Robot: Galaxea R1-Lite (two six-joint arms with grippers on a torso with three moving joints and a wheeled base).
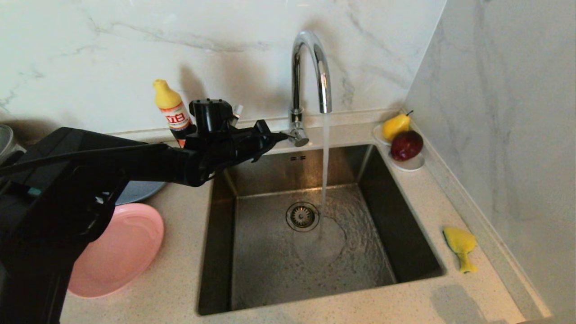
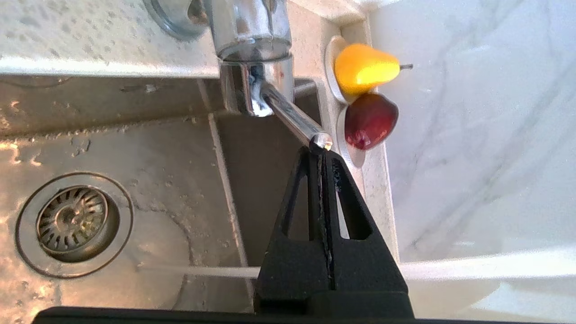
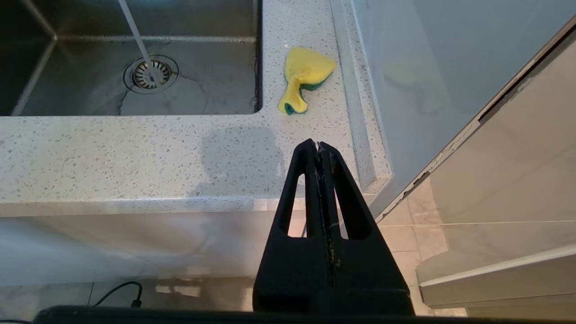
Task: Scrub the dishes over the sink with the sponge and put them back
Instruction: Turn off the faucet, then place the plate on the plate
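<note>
Counter (image 1: 315, 310): one sponge (image 1: 460, 243), two plates (image 1: 121, 247).

Crumpled yellow-green sponge (image 1: 460, 243) on counter right of wet steel sink (image 1: 252, 265); pink plate (image 1: 121, 252) left.

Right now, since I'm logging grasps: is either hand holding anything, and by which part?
Nothing held. The shut left hand meets the chrome faucet lever's tip; the right hand is shut, empty.

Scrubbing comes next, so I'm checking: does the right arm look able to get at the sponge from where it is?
Probably yes. The sponge lies alone on the counter right of the sink, just ahead of the shut right gripper, nothing between them.
</note>
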